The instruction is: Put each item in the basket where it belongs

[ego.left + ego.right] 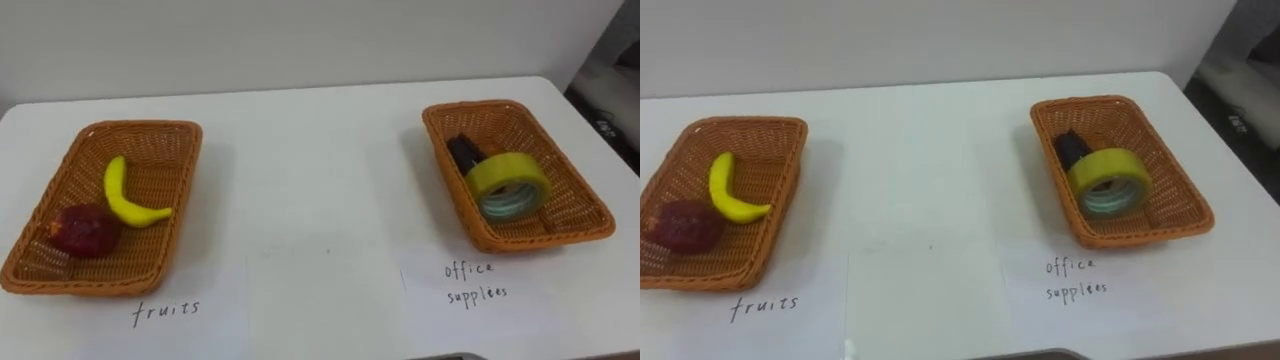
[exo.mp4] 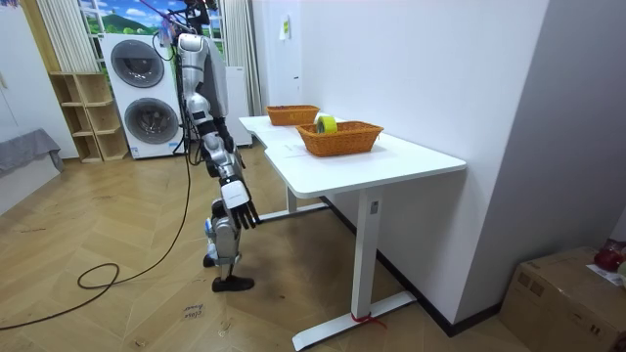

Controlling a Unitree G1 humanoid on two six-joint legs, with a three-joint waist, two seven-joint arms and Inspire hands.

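left basket [image 1: 790, 150] holds banana [image 1: 730, 192] and red fruit [image 1: 685, 225]; right basket [image 1: 1181, 205] holds tape roll [image 1: 1110, 163] and black object [image 1: 1070, 148].

Dark item [image 1: 462, 150] (half-hidden) behind tape [image 1: 508, 178].

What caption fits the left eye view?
Yellow banana, red fruit in left wicker basket; yellow tape roll in right wicker basket.

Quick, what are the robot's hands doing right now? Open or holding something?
Right hand: open, hanging down beside the table, holding nothing.
Left hand: cannot tell.
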